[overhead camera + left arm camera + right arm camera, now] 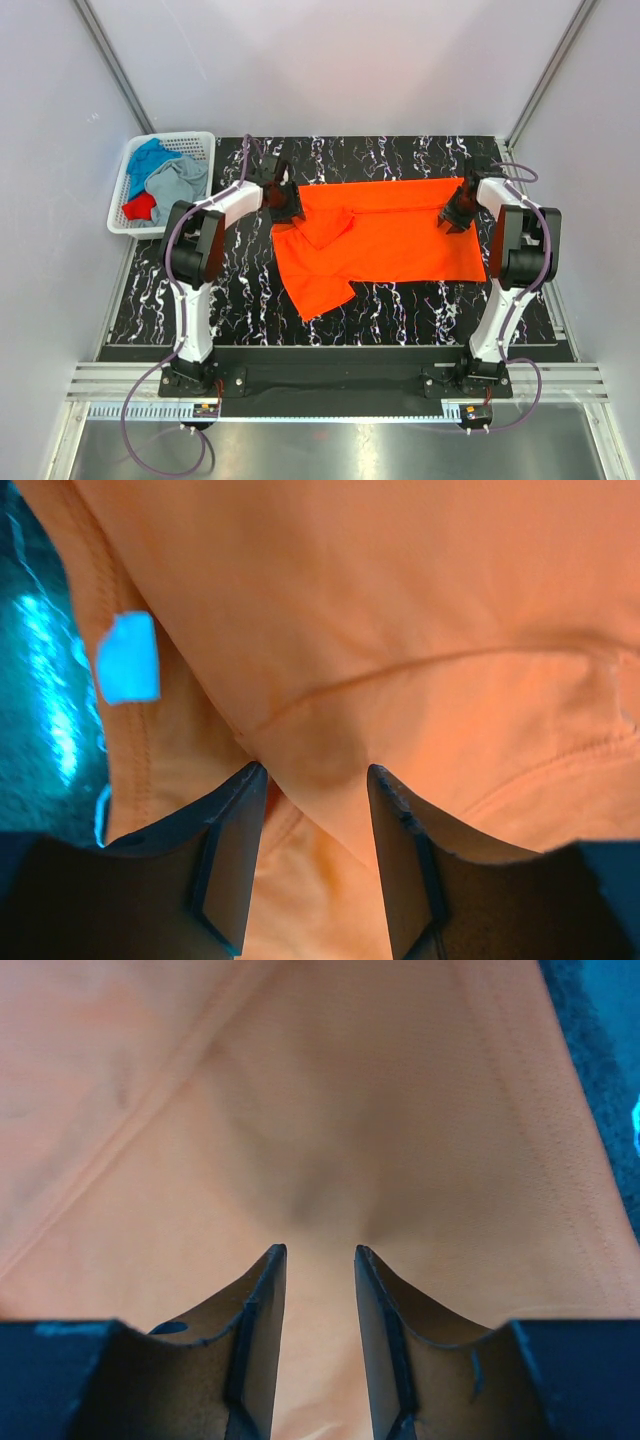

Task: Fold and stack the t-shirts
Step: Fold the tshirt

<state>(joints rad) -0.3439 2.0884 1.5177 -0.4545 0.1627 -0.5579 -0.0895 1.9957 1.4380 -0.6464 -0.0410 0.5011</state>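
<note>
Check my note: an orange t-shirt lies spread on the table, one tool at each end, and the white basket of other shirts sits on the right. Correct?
One thing is wrong: the white basket sits on the left, as the top external view shows. The orange t-shirt does lie spread on the table, left tool and right tool at its ends.

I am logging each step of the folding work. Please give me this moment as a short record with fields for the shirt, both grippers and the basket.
shirt: orange t-shirt, spread out on the black marbled table, left part rumpled
left gripper: at the neck end, near the white label; jaws apart astride a pucker of cloth; grip uncertain
right gripper: at the opposite end; jaws apart astride a pucker of cloth; grip uncertain
basket: white, by the table's far left corner; holds blue shirt, grey shirt, red shirt
</note>
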